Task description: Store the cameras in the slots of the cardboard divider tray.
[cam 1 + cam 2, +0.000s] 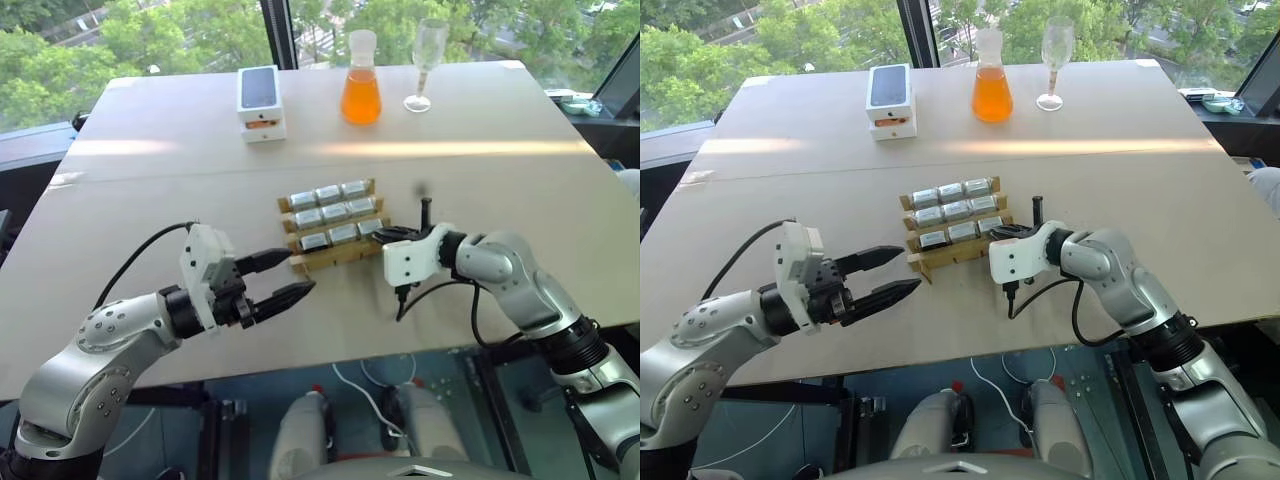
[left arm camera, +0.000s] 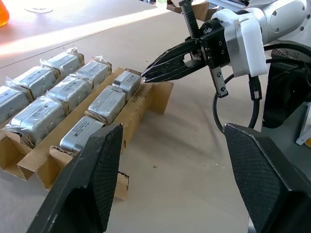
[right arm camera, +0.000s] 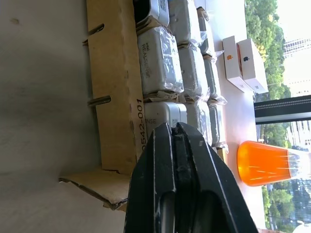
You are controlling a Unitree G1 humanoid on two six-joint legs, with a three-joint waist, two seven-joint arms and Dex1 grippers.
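Closed right gripper (image 1: pixel 382 236) tips touch the cardboard divider tray's (image 1: pixel 322 257) right end.

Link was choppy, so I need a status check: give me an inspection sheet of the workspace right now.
Surface: pale table, bare in front.
Job's things: nine cameras sit in the tray, three rows of three; no loose camera seen.
Clutter: phone box, orange flask, wine glass at the far edge.
Pincers: left pincer open, empty, beside the tray's near corner; right pincer shut, tips at the tray's end camera.
Cables: black wrist cables on both arms.
Surroundings: windows, trees.
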